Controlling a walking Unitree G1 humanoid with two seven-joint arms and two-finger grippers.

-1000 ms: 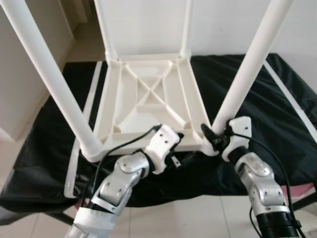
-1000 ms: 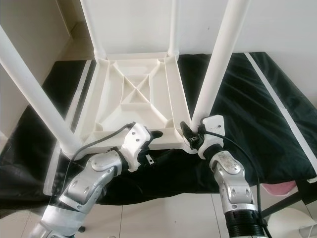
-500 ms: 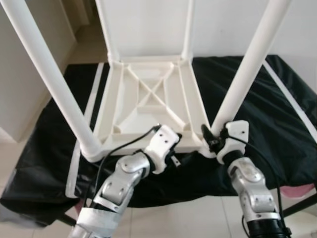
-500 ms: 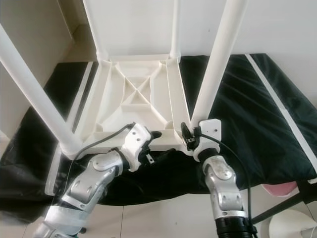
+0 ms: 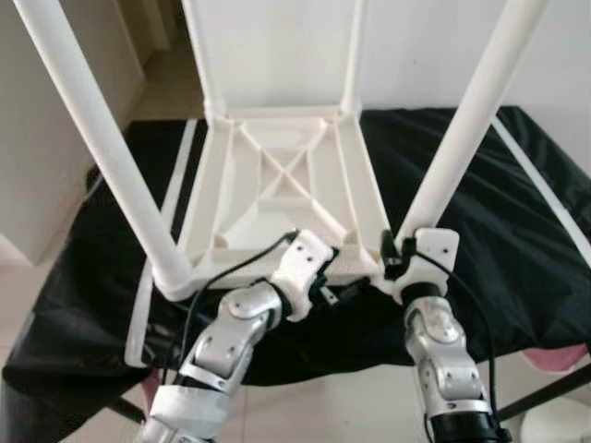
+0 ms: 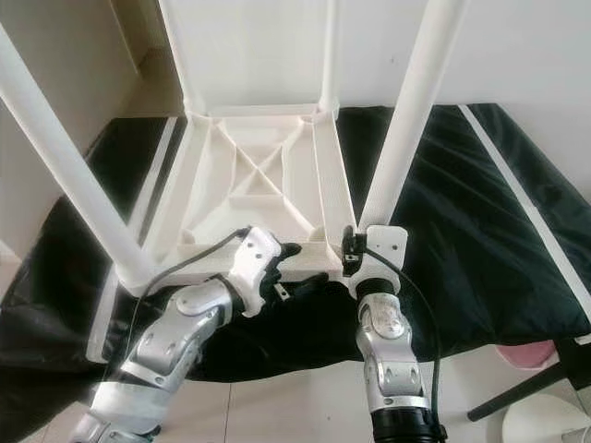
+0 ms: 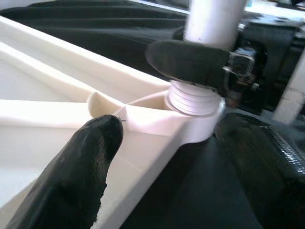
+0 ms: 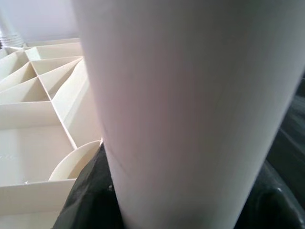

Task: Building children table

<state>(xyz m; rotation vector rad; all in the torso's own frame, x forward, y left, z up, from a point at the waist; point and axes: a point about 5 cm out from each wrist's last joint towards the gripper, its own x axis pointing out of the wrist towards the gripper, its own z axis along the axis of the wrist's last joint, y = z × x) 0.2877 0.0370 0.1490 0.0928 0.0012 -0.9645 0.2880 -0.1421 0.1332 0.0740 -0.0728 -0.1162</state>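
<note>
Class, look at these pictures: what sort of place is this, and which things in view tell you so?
Probably a room in a home. Pale floor tiles and plain white walls suggest a domestic interior, and a black cloth covers a low surface where an upturned white plastic children's table is being put together.

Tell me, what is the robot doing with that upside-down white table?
The robot is putting together a small white table, which lies upside down on a black cloth with its four legs pointing up. The right gripper holds the near right leg at its base, right where it screws into the corner. The left gripper has its fingers around the table's near edge, beside that same corner, as if steadying it.
</note>
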